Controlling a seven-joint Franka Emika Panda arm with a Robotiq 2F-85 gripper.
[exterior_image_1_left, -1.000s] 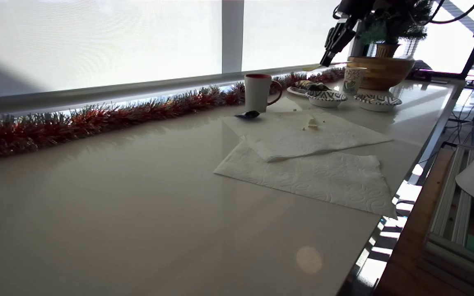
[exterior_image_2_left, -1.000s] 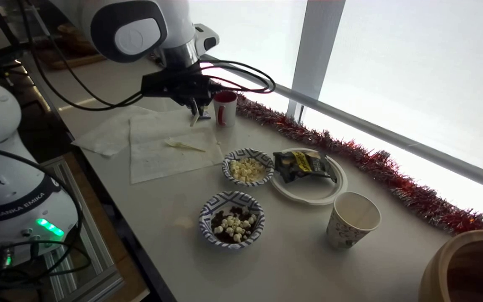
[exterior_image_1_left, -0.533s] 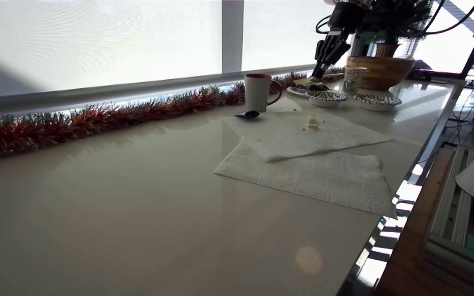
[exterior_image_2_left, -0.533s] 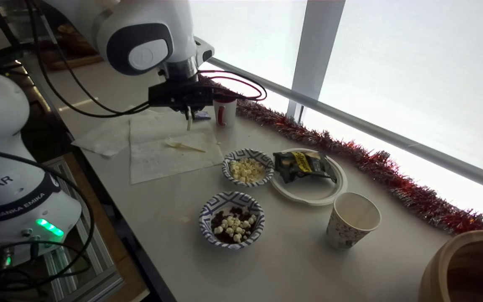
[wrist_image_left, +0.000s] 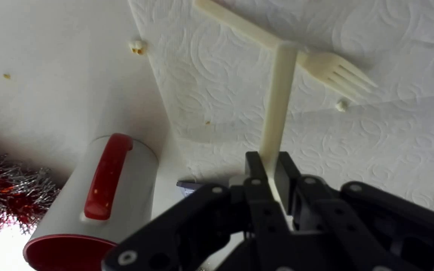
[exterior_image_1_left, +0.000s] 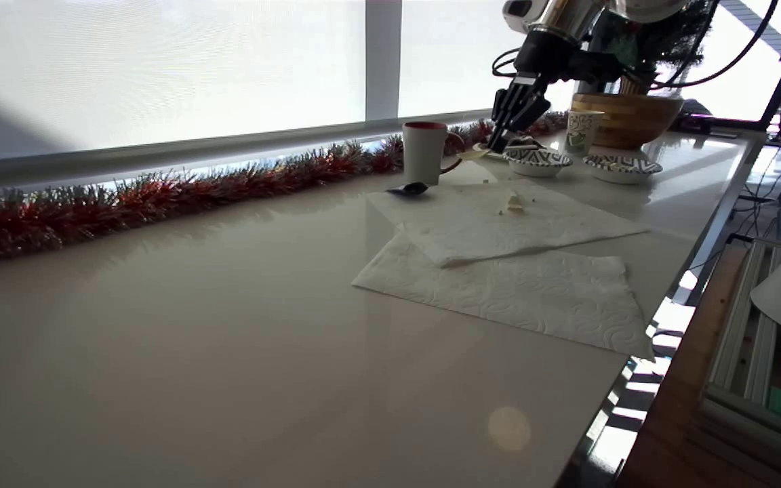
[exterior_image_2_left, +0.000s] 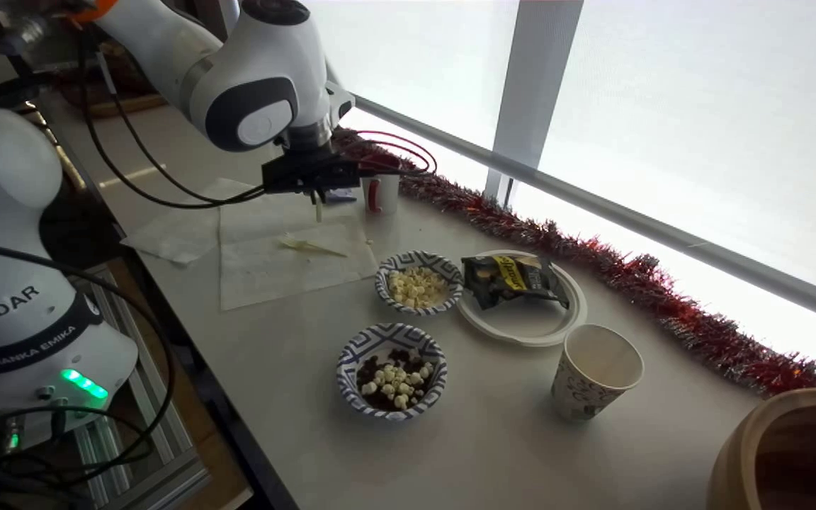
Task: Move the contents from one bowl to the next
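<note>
Two patterned paper bowls appear in both exterior views. The bowl nearer the napkins [exterior_image_2_left: 383,287] holds popcorn; the other bowl [exterior_image_2_left: 360,345] has popcorn over dark pieces. My gripper [wrist_image_left: 269,158] is shut on a cream plastic utensil [wrist_image_left: 279,90], whose handle juts out between the fingers in the wrist view. In an exterior view the utensil's broad end [exterior_image_1_left: 473,153] looks like a spoon's, with my gripper [exterior_image_1_left: 499,144] just behind it. Seen in an exterior view, the gripper [exterior_image_2_left: 317,198] hangs above the napkins, apart from both bowls. Whether the utensil carries anything cannot be made out.
A cream fork [wrist_image_left: 326,64] and crumbs lie on the paper napkins [exterior_image_2_left: 266,276] below. The white mug with red handle [wrist_image_left: 134,180] stands close beside the gripper. Past the bowls are a plate [exterior_image_2_left: 521,329] with a snack bag [exterior_image_2_left: 514,276], a paper cup [exterior_image_2_left: 596,375] and a wooden bowl [exterior_image_2_left: 730,453].
My gripper has come down and moved toward the napkins and mug with the utensil still in its fingers. The bowls and their contents have not moved.
</note>
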